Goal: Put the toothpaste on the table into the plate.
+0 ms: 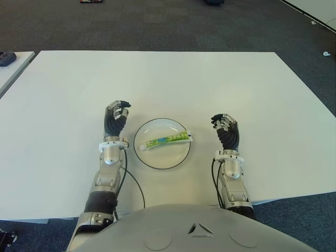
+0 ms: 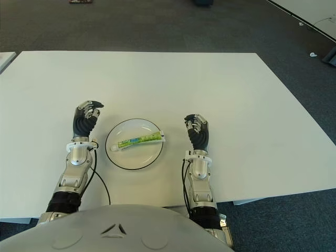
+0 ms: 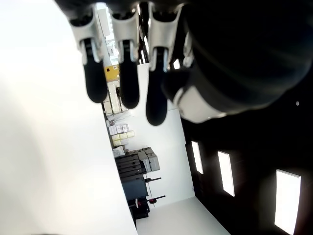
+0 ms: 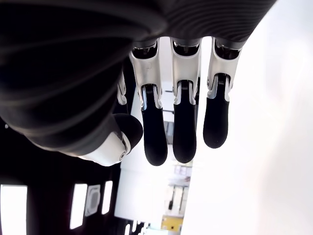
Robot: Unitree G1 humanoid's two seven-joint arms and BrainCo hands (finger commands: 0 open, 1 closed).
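A green and white toothpaste tube point(image 1: 166, 140) lies inside the round white plate point(image 1: 157, 158), its flat end poking over the right rim. My left hand point(image 1: 116, 116) shows just left of the plate, fingers relaxed and holding nothing. On the plate's right side my right hand point(image 1: 226, 126) is likewise empty, fingers loosely curled. Both wrist views show only bare fingers point(image 3: 122, 73) and fingers point(image 4: 182, 122) with nothing between them.
The white table point(image 1: 157, 79) stretches wide around the plate. A second table edge with a dark object point(image 1: 6, 58) shows at the far left. Dark carpet point(image 1: 210, 26) lies beyond the table's far edge.
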